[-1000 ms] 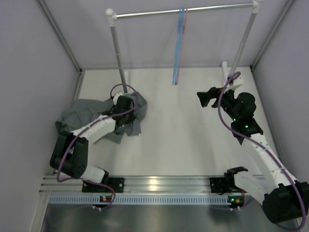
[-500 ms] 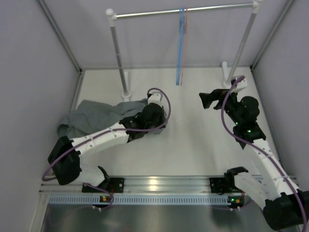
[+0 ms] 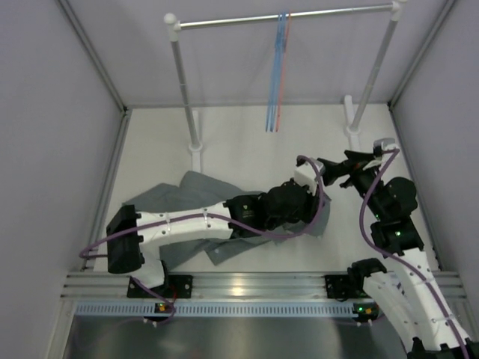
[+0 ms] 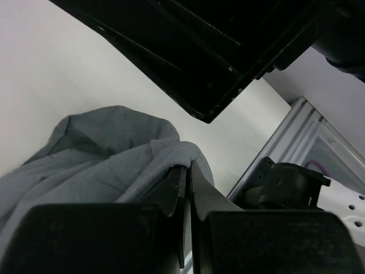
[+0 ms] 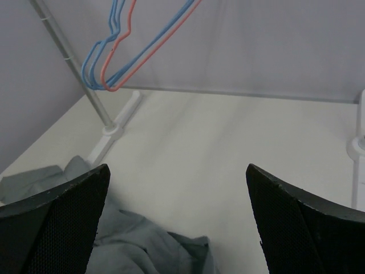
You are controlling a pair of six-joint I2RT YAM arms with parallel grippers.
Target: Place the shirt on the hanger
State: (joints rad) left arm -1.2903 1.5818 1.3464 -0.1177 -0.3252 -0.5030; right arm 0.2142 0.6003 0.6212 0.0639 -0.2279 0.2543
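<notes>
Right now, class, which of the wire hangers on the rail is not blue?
The salmon-pink hanger. The others beside it on the rail are light blue hangers; from above, it hangs rightmost in the bunch.

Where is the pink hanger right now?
In the top view, the pink hanger hangs on the rail at the back, right beside the blue hangers.
</notes>
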